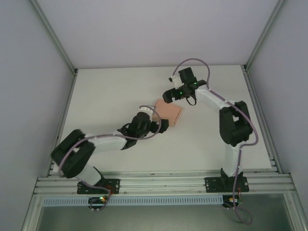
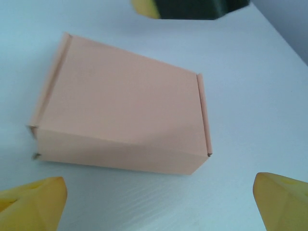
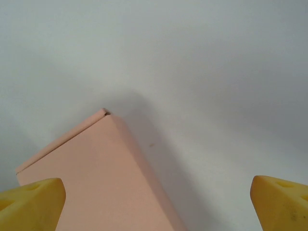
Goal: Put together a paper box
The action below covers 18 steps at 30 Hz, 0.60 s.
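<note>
The paper box is a small closed salmon-pink rectangular box lying flat on the white table, near its middle. My left gripper sits just at the box's near-left side. In the left wrist view the box lies ahead of the open left gripper, whose yellow fingertips stand wide apart and clear of it. My right gripper hovers at the box's far side. In the right wrist view the right gripper is open, and a corner of the box lies below its spread fingertips.
The white table has bare room on all sides of the box. Grey walls and metal frame rails bound it. The right gripper's black body and yellow pad show beyond the box in the left wrist view.
</note>
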{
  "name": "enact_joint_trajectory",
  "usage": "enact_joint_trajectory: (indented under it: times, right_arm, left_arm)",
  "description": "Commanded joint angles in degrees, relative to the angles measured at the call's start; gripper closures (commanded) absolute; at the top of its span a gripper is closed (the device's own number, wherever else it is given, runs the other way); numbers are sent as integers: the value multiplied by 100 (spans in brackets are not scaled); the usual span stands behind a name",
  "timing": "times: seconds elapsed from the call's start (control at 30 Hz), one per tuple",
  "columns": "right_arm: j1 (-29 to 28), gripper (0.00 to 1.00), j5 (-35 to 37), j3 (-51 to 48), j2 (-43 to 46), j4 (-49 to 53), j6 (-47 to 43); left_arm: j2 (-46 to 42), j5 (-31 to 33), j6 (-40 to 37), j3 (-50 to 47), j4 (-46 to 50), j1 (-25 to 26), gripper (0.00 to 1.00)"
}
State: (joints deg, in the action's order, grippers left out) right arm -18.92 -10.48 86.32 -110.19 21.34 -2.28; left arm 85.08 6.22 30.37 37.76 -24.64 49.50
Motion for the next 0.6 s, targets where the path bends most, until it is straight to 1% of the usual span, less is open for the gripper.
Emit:
enact_joint_trajectory:
  times: [0.0, 0.07, 0.1, 0.17, 0.2, 0.27, 0.3, 0.37, 0.4, 0.43, 0.5, 0.57]
  right_arm:
    - [243, 0, 669, -847, 1123, -978, 231]
    - [470, 0, 752, -1662, 1867, -1485, 297]
    - [612, 0, 849, -2169, 2276, -1800, 347]
    - [858, 0, 1039, -3133, 2929, -2513, 360]
    - [993, 0, 1120, -3685, 3272, -3023, 352]
    - [1176, 0, 1323, -4577, 3655, -3934, 347]
    - [1268, 0, 1442, -4978, 3768, -4378, 351]
    - [1345, 0, 1429, -5465, 3851, -4917, 181]
    - [1347, 0, 1408, -5616, 3835, -5083, 104]
    - [1347, 0, 1380, -5740, 3809, -5275, 60]
    - [1366, 0, 1474, -6157, 3639, -6037, -76]
    - [1439, 0, 1550, -6432, 3576, -6420, 59]
  left_arm:
    - [-1088, 1301, -489, 119, 1806, -157, 0]
    - [-1716, 1920, -635, 281, 2739, -594, 0]
    - [-2038, 2107, -796, 232, 2928, -940, 0]
    - [-2477, 2229, -1131, -34, 2839, -1703, 0]
    - [-2609, 2246, -1308, -206, 2706, -2174, 0]
    - [-2642, 2282, -1665, -550, 2207, -2995, 0]
    - [-2572, 2323, -1821, -734, 1859, -3361, 0]
    - [-2337, 2249, -2270, -1223, 690, -3907, 0]
    - [-2236, 2068, -2229, -1356, 424, -4105, 0]
    - [-2080, 1885, -2310, -1544, -117, -4272, 0]
    - [-1509, 1862, -2641, -1942, -1436, -4344, 0]
    - [-853, 1933, -3020, -2174, -2752, -4275, 0]
